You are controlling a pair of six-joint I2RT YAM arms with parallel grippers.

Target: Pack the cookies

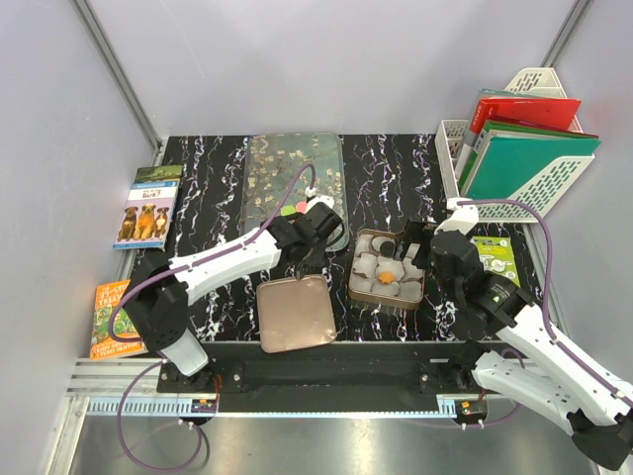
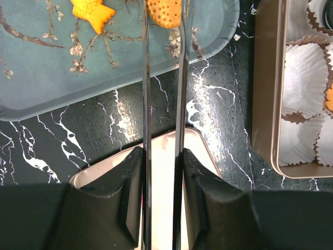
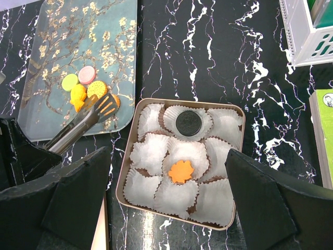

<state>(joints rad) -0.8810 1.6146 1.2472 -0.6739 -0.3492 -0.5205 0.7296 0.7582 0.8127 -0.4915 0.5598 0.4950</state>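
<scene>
Several cookies lie on the floral tray [image 3: 47, 52]: a green one [image 3: 69, 82], a pink one [image 3: 87, 74], an orange fish [image 3: 78, 94] and a round orange one [image 3: 97, 89]. My left gripper [image 1: 315, 230] is shut on metal tongs [image 2: 147, 104]. The tong blades run up to the tray and flank the round orange cookie [image 2: 164, 13], with the fish [image 2: 92, 11] to its left. A square tin [image 3: 127, 166] lined with white wrappers holds a dark brown cookie [image 3: 188, 123] and an orange flower cookie [image 3: 180, 171]. My right gripper [image 3: 167, 152] is open and empty above the tin.
The rose-gold tin lid [image 1: 295, 313] lies flat at the near edge, under the left wrist. Three books [image 1: 146, 206] [image 1: 117, 317] lie at the left. A white rack with folders [image 1: 524, 139] stands at the back right, and a green booklet [image 1: 492, 259] lies beside the tin.
</scene>
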